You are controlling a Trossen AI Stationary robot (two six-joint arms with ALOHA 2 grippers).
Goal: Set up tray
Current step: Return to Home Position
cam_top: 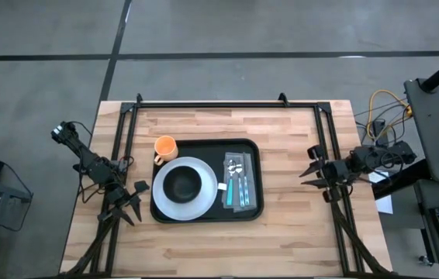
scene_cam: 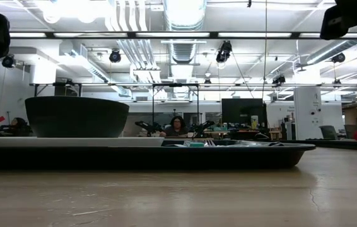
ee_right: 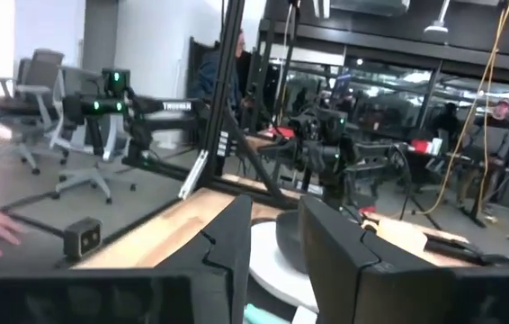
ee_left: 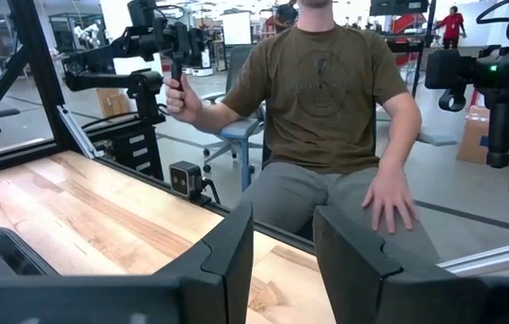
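The black tray [cam_top: 258, 155] lies on the middle of the wooden table. On its left half sits a round white plate [cam_top: 204, 200], and a black bowl [cam_top: 182, 184] rests on the plate. Cutlery with teal handles [cam_top: 237, 184] lies on a napkin on the tray's right half. An orange cup [cam_top: 165, 146] stands at the tray's far left corner. My left gripper [cam_top: 135, 201] is open and empty, just left of the tray. My right gripper [cam_top: 310, 166] is open and empty, right of the tray. The low view shows the bowl [scene_cam: 76, 116] and the tray [scene_cam: 241, 155].
A black frame [cam_top: 227, 104] runs along the table's far edge and down both sides. A seated person [ee_left: 326, 99] holding a hand-held device shows beyond the table in the left wrist view. Bare wood lies near the table's front edge [cam_top: 227, 248].
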